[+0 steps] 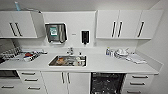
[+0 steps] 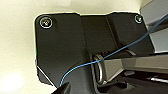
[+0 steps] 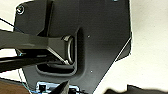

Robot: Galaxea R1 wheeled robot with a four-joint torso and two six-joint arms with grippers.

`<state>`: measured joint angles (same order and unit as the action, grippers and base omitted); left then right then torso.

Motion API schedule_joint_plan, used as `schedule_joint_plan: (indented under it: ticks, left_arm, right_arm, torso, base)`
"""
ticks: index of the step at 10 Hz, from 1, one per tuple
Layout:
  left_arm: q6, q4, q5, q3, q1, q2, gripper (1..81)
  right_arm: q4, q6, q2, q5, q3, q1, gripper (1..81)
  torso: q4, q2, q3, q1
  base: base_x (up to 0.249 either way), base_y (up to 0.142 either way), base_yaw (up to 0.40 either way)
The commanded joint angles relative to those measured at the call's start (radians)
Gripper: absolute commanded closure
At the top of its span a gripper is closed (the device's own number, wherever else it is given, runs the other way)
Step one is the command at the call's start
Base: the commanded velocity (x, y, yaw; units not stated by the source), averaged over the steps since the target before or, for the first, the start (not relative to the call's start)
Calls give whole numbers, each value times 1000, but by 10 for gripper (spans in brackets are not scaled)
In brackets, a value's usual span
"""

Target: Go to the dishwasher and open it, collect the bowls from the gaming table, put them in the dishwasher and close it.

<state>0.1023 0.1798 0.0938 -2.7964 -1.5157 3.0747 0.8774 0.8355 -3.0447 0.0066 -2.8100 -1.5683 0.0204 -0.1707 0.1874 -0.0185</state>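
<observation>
Head view: kitchenette wall, dishwasher [image 1: 107, 83] closed, dark in front.
Dishwasher sits under the white worktop [image 1: 100, 65], right of the sink [image 1: 68, 61], between a white cabinet door [image 1: 78, 82] and a drawer stack [image 1: 138, 83]. Dish rack [image 1: 22, 55] on the worktop's left end, stacked plates [image 1: 121, 53] on the right. Wall cupboards [image 1: 128, 23] above. Fingers of either arm: state cannot be told, nor their place relative to the dishwasher.
</observation>
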Motion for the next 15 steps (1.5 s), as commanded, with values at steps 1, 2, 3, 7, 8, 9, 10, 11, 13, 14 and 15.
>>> schedule_joint_plan:
  ticks: [1,2,3,7,8,9,10,11,13,14,15]
  left_arm:
    - [-1,-6,-49,-2,44,-2,10]
    - [-1,-6,-49,-2,45,-2,10]
    - [-1,-5,-49,-3,47,-5,10]
    - [-1,-5,-42,-2,68,-13,10]
    - [-1,-5,-42,-2,71,-13,10]
    - [-1,-5,-43,-2,73,-11,10]
    - [-1,-5,-43,-2,73,-10,10]
    - [-3,-5,-43,-2,74,-10,10]
    - [-3,-3,-46,-2,76,-9,10]
    - [-1,-5,-48,-2,76,-11,10]
    - [0,-6,-48,-2,76,-13,10]
  right_arm:
    - [-553,-583,-4,4,-9,33,10]
    - [-599,-631,-4,4,-9,32,10]
    - [-603,-633,-4,4,-9,35,10]
    - [-595,-635,28,3,12,78,10]
    - [-597,-635,19,3,14,78,10]
    - [-597,-635,13,3,12,78,10]
    - [-597,-635,13,3,12,78,10]
    - [-597,-635,13,3,12,79,10]
    - [-595,-635,11,3,17,81,10]
    - [-595,-635,10,3,18,81,10]
    - [-595,-636,11,3,18,81,10]
  torso:
    - [0,0,0,0]
    - [0,0,0,0]
    - [0,0,0,0]
    - [0,0,0,0]
    - [0,0,0,0]
    - [0,0,0,0]
    - [0,0,0,0]
    - [0,0,0,0]
    - [0,0,0,0]
    - [0,0,0,0]
    - [0,0,0,0]
  base:
    - [0,0,0]
    - [0,0,0]
    - [0,0,0]
    - [0,0,0]
    - [0,0,0]
    - [0,0,0]
    - [0,0,0]
    - [0,0,0]
    - [0,0,0]
    - [0,0,0]
    - [0,0,0]
